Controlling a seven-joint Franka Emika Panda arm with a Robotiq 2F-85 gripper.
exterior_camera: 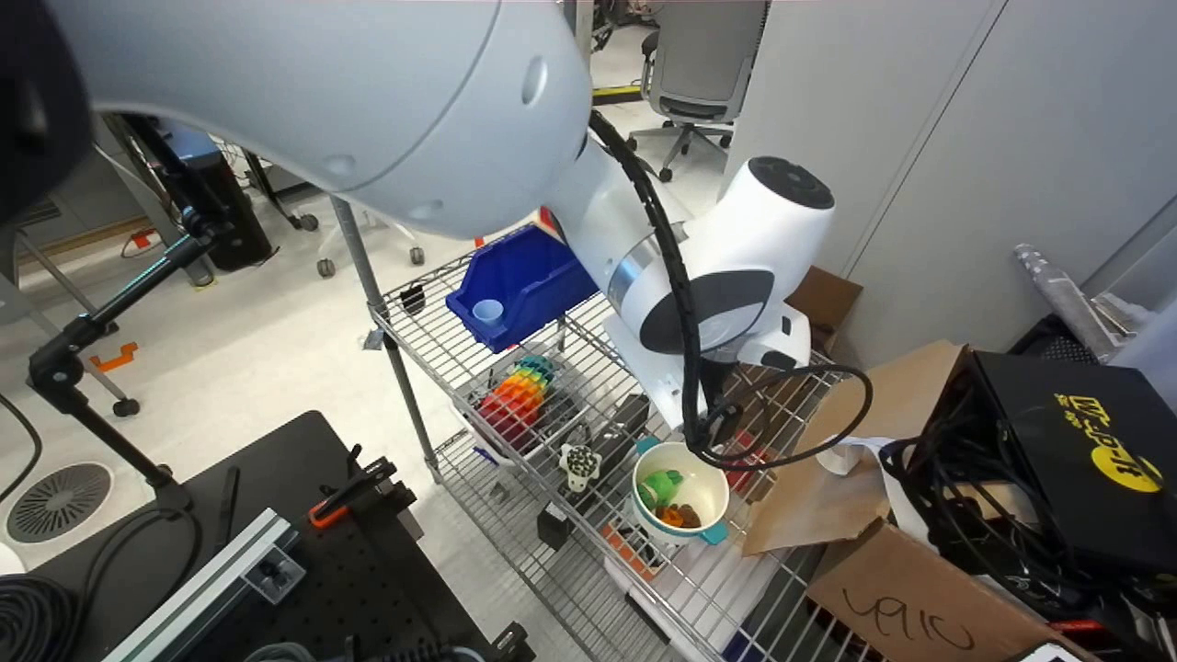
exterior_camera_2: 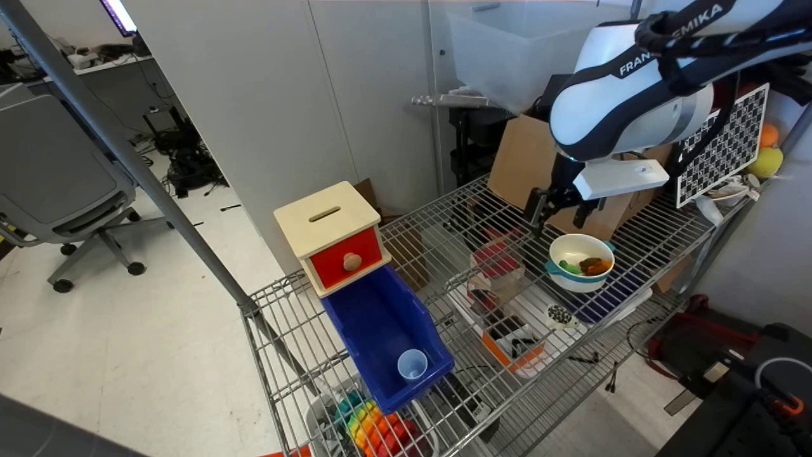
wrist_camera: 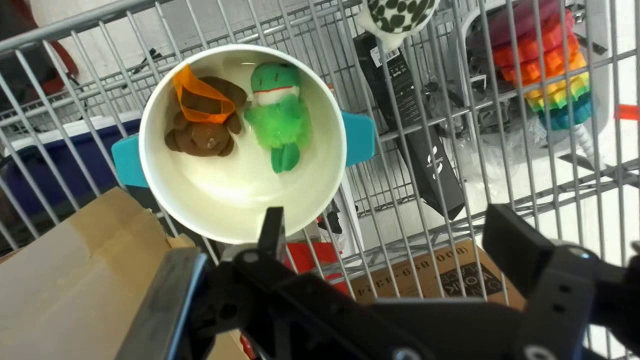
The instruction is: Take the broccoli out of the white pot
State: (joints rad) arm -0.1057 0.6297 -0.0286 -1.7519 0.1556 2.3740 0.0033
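White pot (wrist_camera: 220, 212): stands near the counter's (wrist_camera: 70, 27) long edge opposite the wall (exterior_camera_2: 380, 95).
Broccoli (wrist_camera: 282, 117): lies inside; seemingly yet to be grasped, removed.
Claw (exterior_camera_2: 559, 223): hangs nearby, spread apart, empty.

Bears a rounded white shell (exterior_camera_2: 590, 117) above the black gripper (exterior_camera_2: 558, 217). Displays partly covered FRANKA EMIKA lettering (exterior_camera_2: 636, 63) and black cable (exterior_camera: 679, 276).

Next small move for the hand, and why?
I'd probably shift the open hand sideways over the green toy, likely the broccoli, before lowering. In an exterior view the hand looks raised and off to one side of the white pot; in the wrist view the toy lies inside, beside a brown toy.
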